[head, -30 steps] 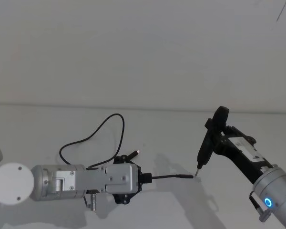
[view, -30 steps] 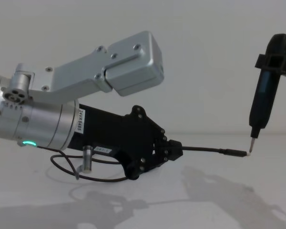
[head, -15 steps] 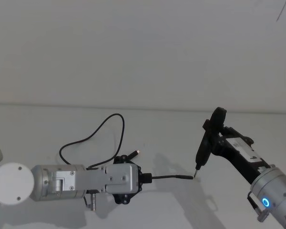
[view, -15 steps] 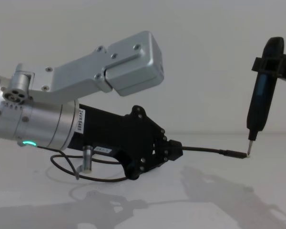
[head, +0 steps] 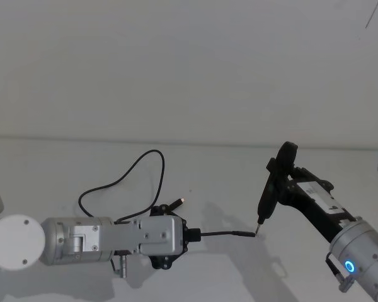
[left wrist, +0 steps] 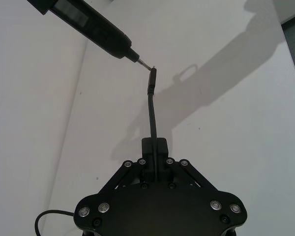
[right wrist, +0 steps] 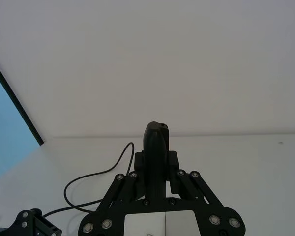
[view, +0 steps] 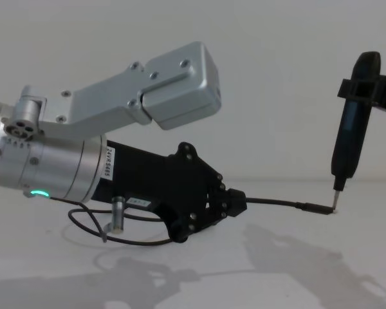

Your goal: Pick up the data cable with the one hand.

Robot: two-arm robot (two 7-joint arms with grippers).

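a plain white table (head: 63, 163) is spreading under a bare, pale wall, with the seam between them running straight across the head view. the matte surface is catching soft grey shadows of the arms.

the left gripper (head: 190, 234), black and angular on a fat silver cylindrical arm with a green ring light, is reaching in low from the table's left edge toward its middle. its fingers (left wrist: 153, 147) are pressed together, pinching one branch of the data cable (head: 123, 175). the pinched branch is sticking out stiffly past the fingertips, held level above the table and ending in a slim dark plug. the rest of the thin, dark, flexible cord is lying on the table in a loose loop behind the gripper, toward the far edge, with another small plug resting just beside the gripper body. part of the cord is running hidden beneath the arm.

the right gripper (right wrist: 156, 173) is coming in from the table's right edge, clamped around a dark pen-shaped tool (head: 274, 184). the tool is standing nearly upright, its fine metal tip pointing down at the end of the held plug; whether tip and plug are touching is too small to tell. a blue ring light is glowing on the right arm.
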